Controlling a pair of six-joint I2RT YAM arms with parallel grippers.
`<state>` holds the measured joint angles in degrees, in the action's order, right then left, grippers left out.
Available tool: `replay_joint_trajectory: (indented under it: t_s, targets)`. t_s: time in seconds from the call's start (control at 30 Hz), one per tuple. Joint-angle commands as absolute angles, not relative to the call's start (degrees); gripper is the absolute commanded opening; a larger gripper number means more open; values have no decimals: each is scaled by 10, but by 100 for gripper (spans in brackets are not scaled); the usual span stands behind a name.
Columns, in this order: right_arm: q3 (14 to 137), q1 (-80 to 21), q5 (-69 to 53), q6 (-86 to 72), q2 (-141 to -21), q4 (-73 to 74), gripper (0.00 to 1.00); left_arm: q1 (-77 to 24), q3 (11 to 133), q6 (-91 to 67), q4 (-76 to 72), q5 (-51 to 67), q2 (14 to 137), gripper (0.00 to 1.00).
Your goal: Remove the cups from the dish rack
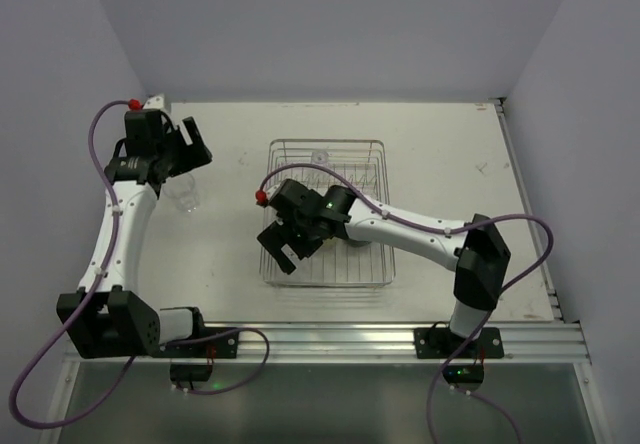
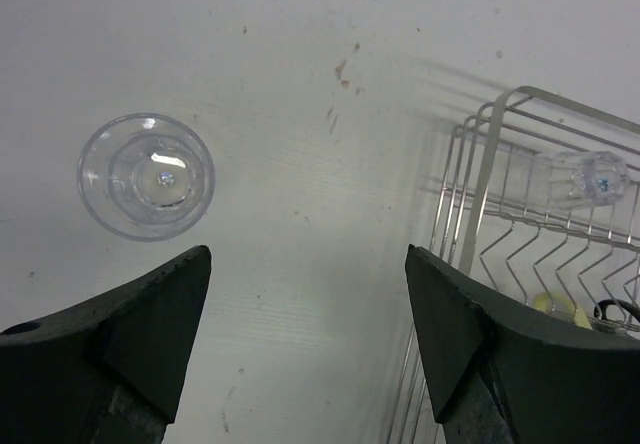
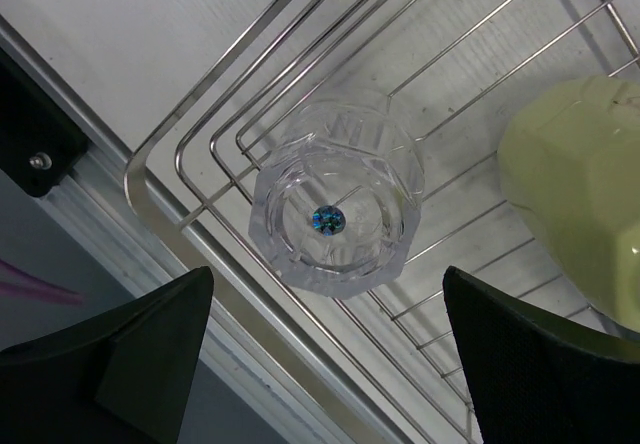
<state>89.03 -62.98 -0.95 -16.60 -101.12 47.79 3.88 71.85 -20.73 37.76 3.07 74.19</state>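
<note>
Right wrist view looks straight down on 1 clear tumbler [image 3: 335,219] in the near left corner of the dish rack [image 3: 210,199], its side close against the corner wires. It is seen end-on, so mouth up or down cannot be told. Beside it in the rack lies the pale yellow cup [image 3: 580,224], cut off by the frame edge. The right pincer [image 3: 327,282] hangs above the tumbler, jaws wide and holding nothing.

From the top, the rack sits in the middle of the desk [image 1: 430,144], and the right arm [image 1: 420,229] covers its near left part, hiding both cups there. A 2nd clear tumbler [image 1: 320,156] shows faintly at the rack's far end.

A 3rd clear tumbler [image 2: 146,175] stands on the desk well left of the rack. The left pincer [image 2: 305,264] hangs over the bare desk beside it, jaws wide and empty, with the tumbler outside them. A dark shape [image 2: 615,312] in the rack at that view's right edge cannot be made out.
</note>
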Motion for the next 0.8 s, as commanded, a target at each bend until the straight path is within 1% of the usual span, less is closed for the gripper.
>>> replay_joint_trajectory:
  t_s: [0.0,0.37,0.53,0.63,0.67,0.73,0.77]
  targets:
    - [912,-631,-25,-147,-1038,472,99,42,701,-223,360,81,711,83]
    - [934,-631,-33,-154,-1096,461,99,43,695,-245,352,137,645,84]
    - [947,-631,-39,-156,-1114,464,92,42,692,-245,354,143,636,85]
    - [946,-631,-39,-161,-1117,462,82,42,686,-245,355,145,633,85]
    - [945,-631,-39,-162,-1116,461,73,42,686,-244,354,146,632,86]
    - [942,-631,-40,-164,-1114,460,64,42,686,-244,356,149,629,86]
    - [942,-631,-36,-164,-1111,461,52,42,686,-245,356,151,628,86]
